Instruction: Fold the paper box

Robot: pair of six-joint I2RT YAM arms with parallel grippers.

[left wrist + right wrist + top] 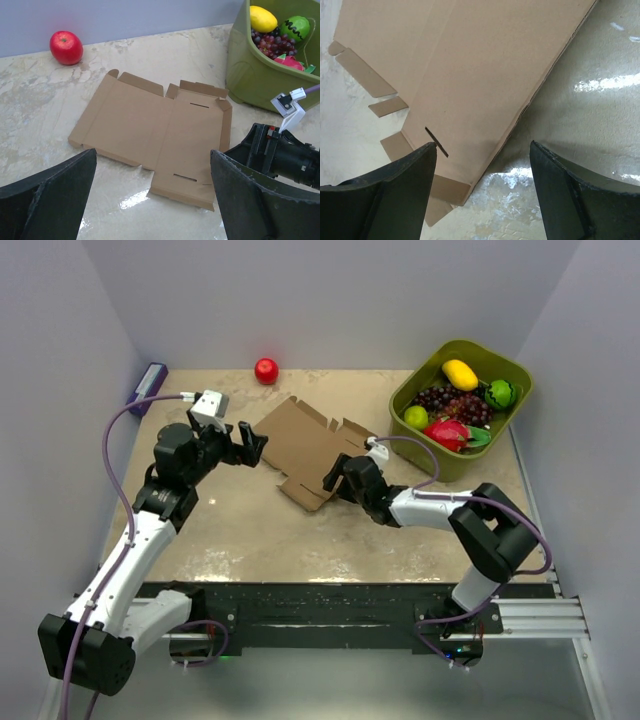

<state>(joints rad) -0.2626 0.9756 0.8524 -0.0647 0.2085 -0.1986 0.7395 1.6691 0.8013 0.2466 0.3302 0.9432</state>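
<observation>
- the paper box (305,448) lies flat and unfolded on the tabletop (230,530), between the two arms
- left fingers (50,200) are spread wide and empty, high above the tabletop
- right fingers (380,200) are parted, grasping nothing, straddling the box's near right corner
- a green bin (245,75) of fruit stands to the right
- a red apple (266,371) sits by the far wall
</observation>
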